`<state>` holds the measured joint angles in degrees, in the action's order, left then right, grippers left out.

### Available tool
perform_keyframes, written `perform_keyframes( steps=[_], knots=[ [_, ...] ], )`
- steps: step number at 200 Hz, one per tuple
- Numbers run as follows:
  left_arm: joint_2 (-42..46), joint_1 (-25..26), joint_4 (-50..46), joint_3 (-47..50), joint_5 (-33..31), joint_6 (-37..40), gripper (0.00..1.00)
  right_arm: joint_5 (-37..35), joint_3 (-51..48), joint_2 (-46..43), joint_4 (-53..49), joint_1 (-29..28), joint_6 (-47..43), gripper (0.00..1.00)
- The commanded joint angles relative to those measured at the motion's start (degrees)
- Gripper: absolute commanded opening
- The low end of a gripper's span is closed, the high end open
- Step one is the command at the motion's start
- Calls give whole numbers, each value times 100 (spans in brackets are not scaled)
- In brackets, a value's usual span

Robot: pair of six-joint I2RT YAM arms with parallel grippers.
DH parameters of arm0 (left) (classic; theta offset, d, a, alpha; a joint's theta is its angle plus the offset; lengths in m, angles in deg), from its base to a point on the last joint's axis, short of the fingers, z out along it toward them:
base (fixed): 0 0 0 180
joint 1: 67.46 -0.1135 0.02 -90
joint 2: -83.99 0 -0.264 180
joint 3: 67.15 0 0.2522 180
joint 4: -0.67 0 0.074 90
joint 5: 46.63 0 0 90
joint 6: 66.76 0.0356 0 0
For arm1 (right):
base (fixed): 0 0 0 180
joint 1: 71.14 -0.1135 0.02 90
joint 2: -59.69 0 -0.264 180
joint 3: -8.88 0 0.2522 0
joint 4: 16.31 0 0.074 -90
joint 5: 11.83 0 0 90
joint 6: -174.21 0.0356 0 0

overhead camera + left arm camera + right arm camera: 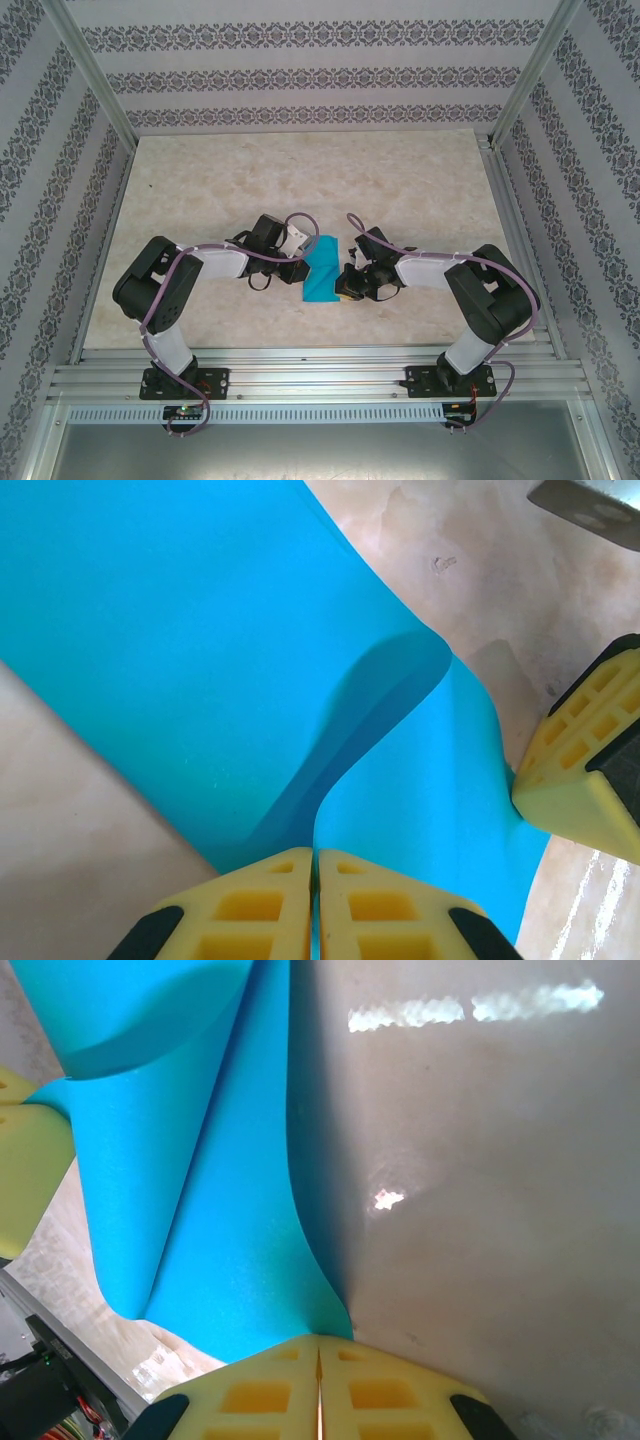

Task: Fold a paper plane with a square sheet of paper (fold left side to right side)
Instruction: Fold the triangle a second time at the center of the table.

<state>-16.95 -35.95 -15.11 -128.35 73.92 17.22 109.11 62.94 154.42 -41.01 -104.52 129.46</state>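
Item: square sheet of paper (322,268), bright turquoise-blue, at the middle of the marble-pattern table (200,190), between the two arms. Condition: not flat. In the top view it shows as a narrow upright strip. In the wrist views one layer curls up and over another in a soft, rounded bend, with no sharp crease visible. Left gripper (317,868): yellow ribbed fingers (250,910) nearly together with the paper's edge between their tips, and the sheet rises away from them in a curve. Right gripper (319,1352): yellow fingers (390,1395) closed tight, clamping a corner of the sheet at the table surface. Position: the left gripper meets the paper from its left side and the right gripper from its lower right, each one's yellow finger showing at the border of the other's wrist view.
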Motion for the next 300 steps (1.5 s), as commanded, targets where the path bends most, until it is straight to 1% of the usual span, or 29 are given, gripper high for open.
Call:
perform_keyframes(
  steps=[1, 34, 69, 102, 136, 160, 200, 243, 300],
  knots=[
    [-116, -75, 0, -4, -57, 154, 11, -334, -22, 214, -307, -74, -62, 8],
    [-188, -72, 102, 101, -31, 120, 11, -330, 18, 155, -276, -72, -61, 10],
    [-172, -56, 206, 307, -97, 59, 11, -314, 90, 65, -283, -72, -67, 14],
    [-152, -48, 215, 386, -145, 55, 10, -312, 224, -377, -403, 41, -87, 18],
    [-84, -19, 256, 428, -154, 40, 10, -266, 385, -710, -183, 132, 121, 17],
    [-74, -15, 285, 442, -163, 31, 10, -289, 535, -572, 199, 73, 347, 14],
    [-66, -13, 318, 488, -171, 35, 8, -335, 832, -47, 768, -40, 606, 12],
    [-51, -1, 332, 512, -189, 29, 7, -281, 1109, 492, 837, -146, 624, 12],
    [-56, 11, 334, 518, -194, 40, 7, -300, 1086, 758, 902, -155, 616, 12]
  ],
)
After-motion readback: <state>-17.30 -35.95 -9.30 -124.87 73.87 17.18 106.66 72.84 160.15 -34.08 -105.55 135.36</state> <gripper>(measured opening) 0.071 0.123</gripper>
